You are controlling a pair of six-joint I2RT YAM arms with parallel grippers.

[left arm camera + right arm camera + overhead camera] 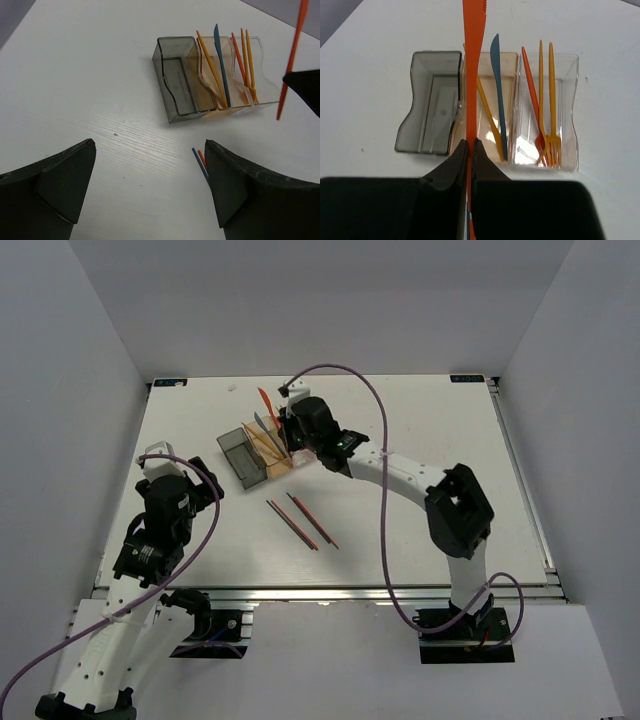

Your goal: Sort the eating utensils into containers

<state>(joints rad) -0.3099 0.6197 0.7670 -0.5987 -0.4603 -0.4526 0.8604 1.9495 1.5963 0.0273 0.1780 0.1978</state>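
Right gripper (287, 423) is clamped on a slim orange plastic knife (265, 400) above the row of three small translucent plastic bins (240, 468). In the overhead view, at least two thin dark loose utensils (300, 523) lie on the white table (450, 420) near the bins. The sort therefore looks mostly done, with these and the held piece left. The left gripper (160, 455) hangs well apart from them, jaws wide and holding nothing. From the left wrist, the smoky grey bin (172, 117) is bare, while the blue and red tips of the loose utensils (200, 160) show beside one finger. From the right wrist, the orange knife (472, 50) hangs over the seam between the grey bin (435, 52) and the amber bin (507, 54). The amber bin holds a blue plastic knife (498, 100) and a yellow-orange stick (487, 115). The clear bin (570, 57) holds a red fork (532, 95) and two orange forks (551, 90).
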